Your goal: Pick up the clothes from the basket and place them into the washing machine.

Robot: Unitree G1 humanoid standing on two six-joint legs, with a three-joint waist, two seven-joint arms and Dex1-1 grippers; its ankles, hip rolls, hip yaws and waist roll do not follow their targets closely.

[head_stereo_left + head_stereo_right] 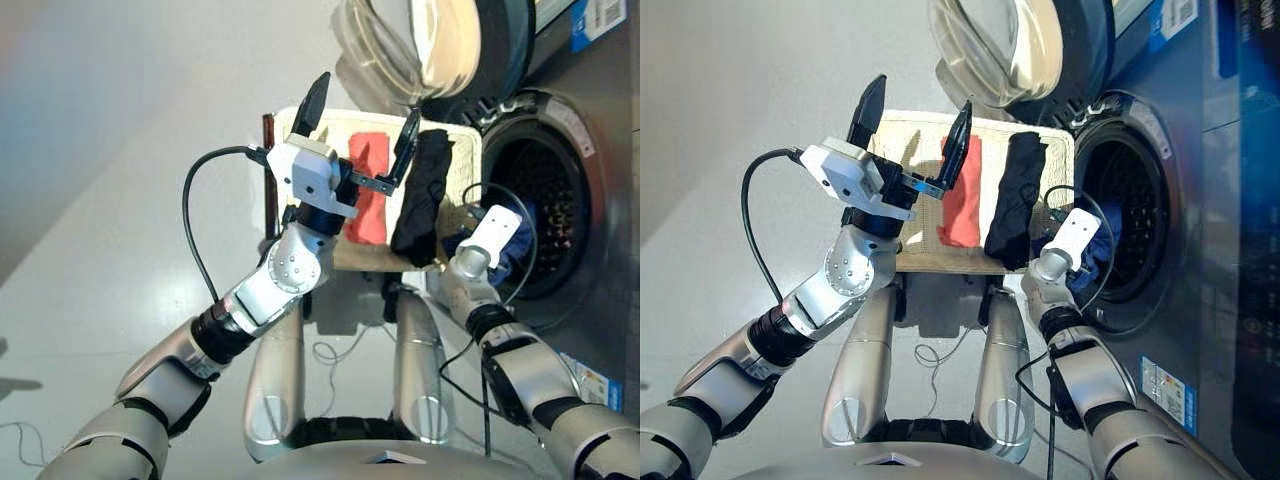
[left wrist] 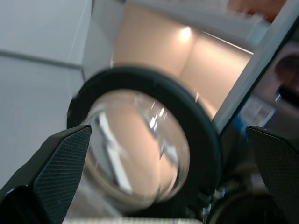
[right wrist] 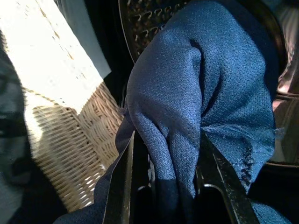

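Navy bundle [image 3: 187, 107] clamped in right tool [image 3: 166, 186], held at drum mouth of washing machine [image 1: 560, 130], just past basket [image 3: 70, 154] rim. Risk: loose hem snagged on rim or door [image 1: 400, 45]; cloth dropped short. Left tool [image 1: 360, 120] spread apart, empty, above orange-red roll [image 1: 368, 195] and beside black roll [image 1: 420, 195].

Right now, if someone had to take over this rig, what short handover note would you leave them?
Left gripper: open, empty, raised over the basket, facing the open porthole door.
Right gripper: fingers shut on the navy blue cloth, held at the mouth of the washing machine.
In the basket: the orange-red roll and the black roll.
Done: navy cloth lifted out of the basket. Left: release it in the drum, then load the other two.
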